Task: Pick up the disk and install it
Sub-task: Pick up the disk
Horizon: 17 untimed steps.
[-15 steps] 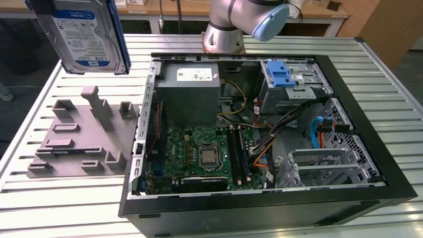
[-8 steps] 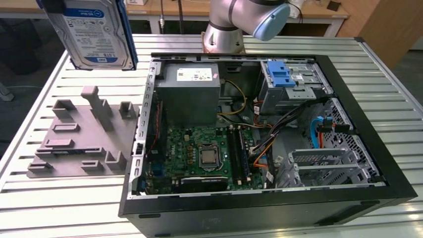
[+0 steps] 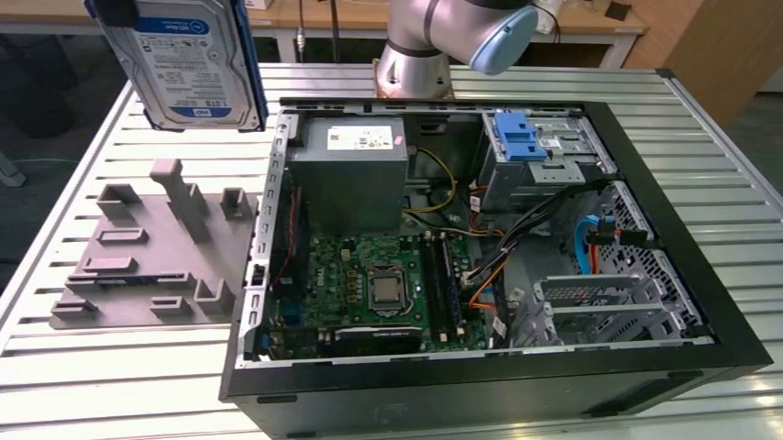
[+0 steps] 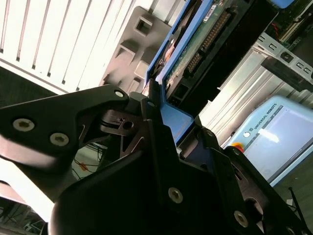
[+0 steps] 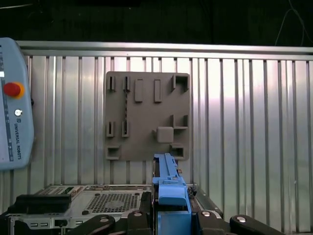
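- The disk (image 3: 183, 60) hung in the air outside the open computer case (image 3: 490, 390), off its wall on the exterior view's left. It touched nothing but the gripper.
- The gripper (image 5: 171, 215) had its black jaws closed narrow on one blue rail at the disk's end. In the second wrist view the gripper (image 4: 173, 122) pinched that same rail.
- There was one disk, standing on end and a little tilted. It was silver-grey metal with a blue-and-white label and blue plastic rails down both long edges. In the second wrist view the disk (image 4: 215, 34) showed a green circuit board and a row of connector pins.
- One grey fixture plate (image 3: 135, 257) with upright pegs and blocks lay on the slatted table (image 3: 123, 367) beside the case, below the disk.
- Inside the case, one grey power-supply box (image 3: 348, 151) sat nearest the disk, just behind the case wall.
- Two silver cages stood at the case's far side: one with a blue latch (image 3: 526, 137), one bare (image 3: 612, 307).
- A tangle of cables (image 3: 526, 229) ran between the cages and the green motherboard (image 3: 367, 284).
- One teach pendant (image 5: 14, 103) lay on the table, apart from the case.
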Tool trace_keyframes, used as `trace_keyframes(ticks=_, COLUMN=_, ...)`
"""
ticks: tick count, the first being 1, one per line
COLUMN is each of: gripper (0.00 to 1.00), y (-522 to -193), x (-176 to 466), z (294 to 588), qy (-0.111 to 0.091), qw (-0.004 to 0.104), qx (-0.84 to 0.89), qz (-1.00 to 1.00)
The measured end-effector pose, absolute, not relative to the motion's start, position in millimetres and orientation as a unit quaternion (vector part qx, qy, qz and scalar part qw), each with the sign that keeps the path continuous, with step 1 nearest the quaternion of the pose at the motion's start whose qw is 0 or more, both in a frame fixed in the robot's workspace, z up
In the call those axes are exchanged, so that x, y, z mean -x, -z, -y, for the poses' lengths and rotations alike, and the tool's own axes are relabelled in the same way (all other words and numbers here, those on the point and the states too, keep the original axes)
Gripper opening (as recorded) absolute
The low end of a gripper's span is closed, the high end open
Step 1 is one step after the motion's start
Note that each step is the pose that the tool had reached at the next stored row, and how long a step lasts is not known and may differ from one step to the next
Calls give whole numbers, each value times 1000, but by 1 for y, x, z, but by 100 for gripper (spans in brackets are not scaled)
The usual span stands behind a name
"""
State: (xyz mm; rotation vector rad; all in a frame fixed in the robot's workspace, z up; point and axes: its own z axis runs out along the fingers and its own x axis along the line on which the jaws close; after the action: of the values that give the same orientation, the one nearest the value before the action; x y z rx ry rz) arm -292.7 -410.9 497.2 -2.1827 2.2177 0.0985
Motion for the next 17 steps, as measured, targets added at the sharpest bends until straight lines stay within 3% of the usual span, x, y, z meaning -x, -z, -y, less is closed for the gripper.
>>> trace_keyframes(ticks=17, gripper=36, y=-496, x=271, z=418, qy=-28, qw=15, qx=702, qz=-712)
